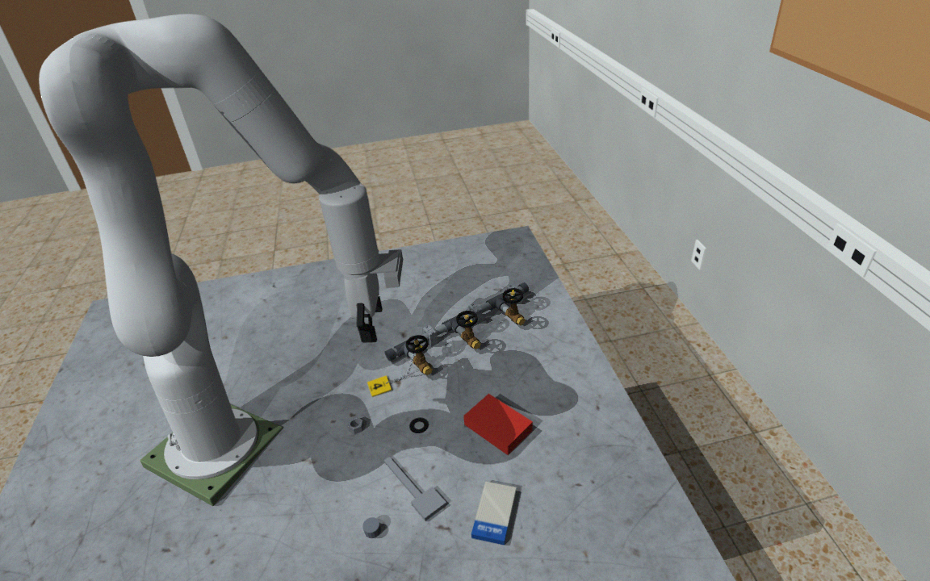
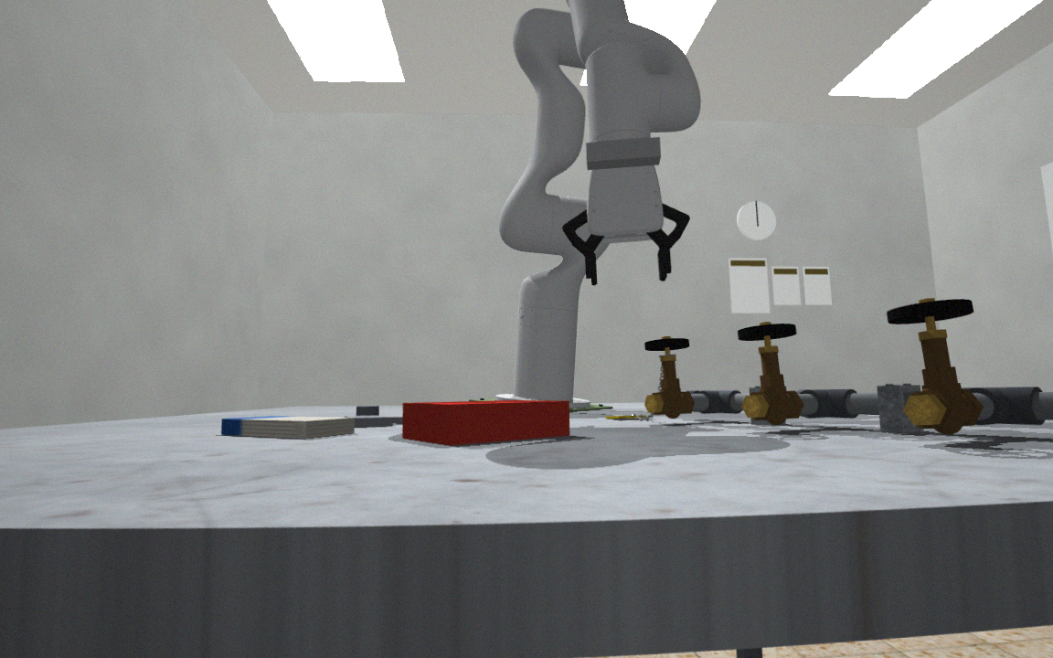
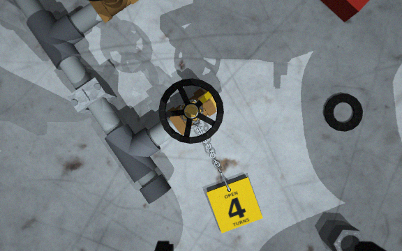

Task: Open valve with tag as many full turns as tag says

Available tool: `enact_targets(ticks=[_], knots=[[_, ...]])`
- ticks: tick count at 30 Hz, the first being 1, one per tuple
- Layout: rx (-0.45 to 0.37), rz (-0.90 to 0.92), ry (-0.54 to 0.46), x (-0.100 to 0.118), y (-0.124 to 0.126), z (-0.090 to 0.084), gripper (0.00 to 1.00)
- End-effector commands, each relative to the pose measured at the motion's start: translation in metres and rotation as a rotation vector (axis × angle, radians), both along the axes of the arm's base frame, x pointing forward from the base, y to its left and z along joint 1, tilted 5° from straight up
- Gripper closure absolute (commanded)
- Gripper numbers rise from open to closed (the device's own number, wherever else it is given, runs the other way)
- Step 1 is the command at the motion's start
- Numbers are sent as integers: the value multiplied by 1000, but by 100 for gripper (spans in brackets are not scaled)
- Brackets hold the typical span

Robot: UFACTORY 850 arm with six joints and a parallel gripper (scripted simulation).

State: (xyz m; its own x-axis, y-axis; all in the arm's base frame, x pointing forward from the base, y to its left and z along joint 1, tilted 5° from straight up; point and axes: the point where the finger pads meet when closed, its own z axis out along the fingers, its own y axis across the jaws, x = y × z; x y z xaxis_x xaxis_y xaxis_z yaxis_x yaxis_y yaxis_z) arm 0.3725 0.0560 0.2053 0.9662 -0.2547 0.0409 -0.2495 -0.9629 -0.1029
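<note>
Three brass valves with black handwheels stand along a grey pipe (image 1: 454, 324). The near valve (image 1: 417, 344) has a chain to a yellow tag (image 1: 379, 386). In the wrist view that handwheel (image 3: 190, 111) is at the centre and the tag (image 3: 234, 208) reads "OPEN 4 TURNS". The middle valve (image 1: 466, 319) and the far valve (image 1: 512, 294) carry no tag. My gripper (image 2: 627, 261) is open and empty. It hangs above the table, higher than the handwheels and to the left of the tagged valve (image 2: 666, 344).
A red wedge block (image 1: 497, 421), a black ring (image 1: 419, 420), a grey nut (image 1: 358, 424), a grey paddle-shaped piece (image 1: 416, 489), a grey disc (image 1: 374, 525) and a blue-and-white box (image 1: 494, 511) lie on the table in front of the valves.
</note>
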Motion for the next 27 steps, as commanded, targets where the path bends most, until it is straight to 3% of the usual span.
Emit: enact_targets(ticks=[1,9,11,12,25,27], knots=[[22,-278,14,30,6,-12,0],[75,-617,28,73,14,-31,0],[75,-617,28,73,14,-31,0],[92,-741,34,77,15,-32,0],[123,-1256,66,87,17,-36,0],[122,-1259,66,87,17,-36,0]])
